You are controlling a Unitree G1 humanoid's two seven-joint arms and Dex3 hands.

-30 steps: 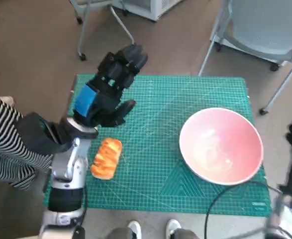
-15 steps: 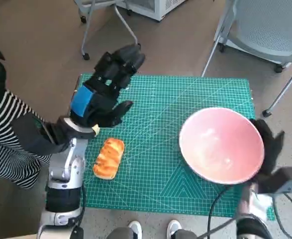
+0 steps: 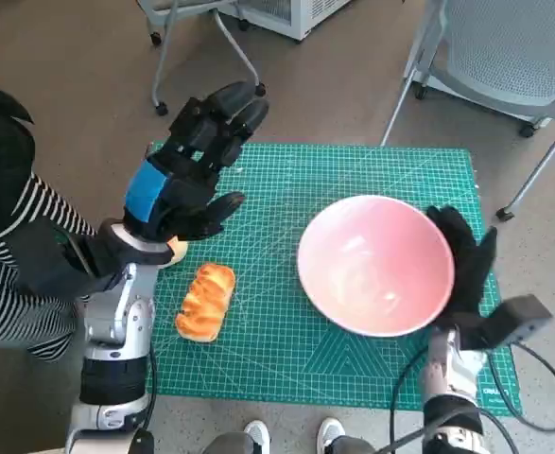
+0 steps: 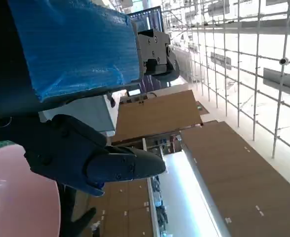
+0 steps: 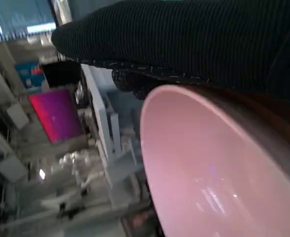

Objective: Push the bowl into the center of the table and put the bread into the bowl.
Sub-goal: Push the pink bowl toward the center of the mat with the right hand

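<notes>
Bowl [image 3: 375,265] sits at about four o'clock of mat centre, right hand [image 3: 464,255] flat against its three o'clock rim, holding nothing, so a low, steady push toward nine o'clock should avoid tipping it, while bread [image 3: 204,301] waits at eight o'clock beneath the spread, empty left hand [image 3: 184,175].

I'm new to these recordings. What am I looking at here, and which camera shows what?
This is a humanoid robot at a small table covered by a green cutting mat. The overhead picture comes from its head camera; the other two come from cameras behind each hand. Its left hand, black with blue tape, hovers open above the mat, holding nothing. Its right hand, in a black knitted glove, rests flat against the outer side of a pink bowl. A bread roll lies on the mat near the left arm. A person in a striped sleeve sits alongside.
</notes>
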